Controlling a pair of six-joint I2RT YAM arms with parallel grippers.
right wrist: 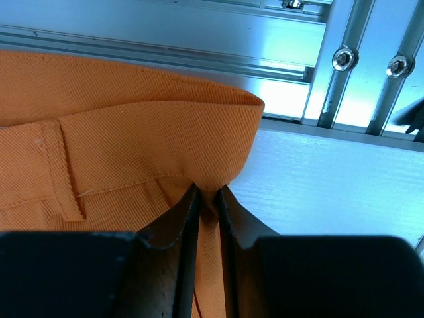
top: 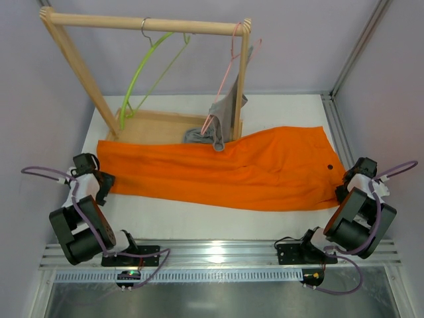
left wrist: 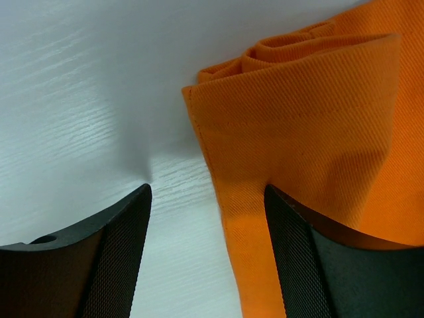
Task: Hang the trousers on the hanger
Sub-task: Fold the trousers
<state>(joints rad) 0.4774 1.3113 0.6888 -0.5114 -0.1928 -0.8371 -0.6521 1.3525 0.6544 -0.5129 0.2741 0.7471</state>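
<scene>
The orange trousers (top: 225, 169) lie flat across the white table, leg ends at the left and waistband at the right. The lime-green hanger (top: 141, 73) hangs by its metal hook from the wooden rail at the back left, with nothing on it. My left gripper (top: 101, 182) is at the leg hem. In the left wrist view it (left wrist: 207, 190) stands open, with the hem edge of the trousers (left wrist: 311, 112) lying between its fingers. My right gripper (top: 344, 191) is at the waistband corner. Its wrist view shows it (right wrist: 209, 192) shut on a pinched fold of the trousers (right wrist: 132, 126).
A wooden rack (top: 146, 25) stands on a wooden tray base (top: 159, 126) at the back. A pink hanger (top: 232, 59) on it carries a grey garment (top: 225, 109) that droops onto the trousers. An aluminium rail (top: 218, 255) runs along the near edge.
</scene>
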